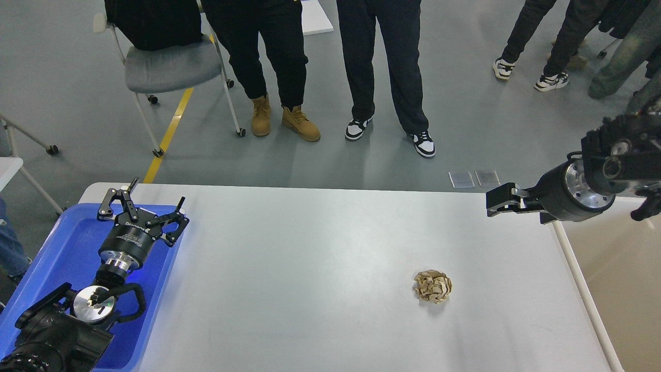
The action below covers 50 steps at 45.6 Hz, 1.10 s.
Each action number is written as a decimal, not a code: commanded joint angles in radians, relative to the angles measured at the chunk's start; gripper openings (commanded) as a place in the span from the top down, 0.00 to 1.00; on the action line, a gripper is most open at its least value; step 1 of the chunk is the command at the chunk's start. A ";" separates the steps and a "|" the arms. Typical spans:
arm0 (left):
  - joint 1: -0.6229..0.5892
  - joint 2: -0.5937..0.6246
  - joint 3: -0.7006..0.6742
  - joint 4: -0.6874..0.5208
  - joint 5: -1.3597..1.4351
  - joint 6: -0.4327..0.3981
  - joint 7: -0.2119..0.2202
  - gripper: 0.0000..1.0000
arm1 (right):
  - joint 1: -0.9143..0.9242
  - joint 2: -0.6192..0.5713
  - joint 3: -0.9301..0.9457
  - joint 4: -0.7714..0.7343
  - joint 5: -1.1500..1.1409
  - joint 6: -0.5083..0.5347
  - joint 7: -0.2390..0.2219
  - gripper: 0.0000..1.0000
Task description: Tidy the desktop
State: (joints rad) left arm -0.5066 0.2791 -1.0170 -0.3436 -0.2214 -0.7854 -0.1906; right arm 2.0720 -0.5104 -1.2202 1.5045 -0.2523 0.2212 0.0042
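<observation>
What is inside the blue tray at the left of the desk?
No loose item shows in the blue tray; its visible floor is bare. The left gripper, open, hangs over it, and the arm hides much of the tray's near part. The crumpled paper ball lies on the desktop.

Smooth matt grey desktop (320,268); crumpled brown paper ball (433,285), rough, creased; glossy blue plastic tray (62,248)

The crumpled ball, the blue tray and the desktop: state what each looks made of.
Crumpled ball: brown paper, matte, judging by its sharp creases and folds. Blue tray: likely moulded plastic, smooth and slightly glossy, with rounded walls and soft reflections. Desktop: light-grey, smooth and matte; probably laminate or plastic, though the look leaves that open.
</observation>
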 commanded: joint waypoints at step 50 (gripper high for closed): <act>0.000 -0.001 0.000 0.000 0.001 0.000 0.000 0.00 | 0.304 0.231 -0.013 0.106 0.008 0.351 -0.003 0.00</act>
State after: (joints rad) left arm -0.5063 0.2776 -1.0170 -0.3437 -0.2210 -0.7854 -0.1902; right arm 2.3830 -0.3043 -1.2359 1.6151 -0.2433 0.5564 0.0042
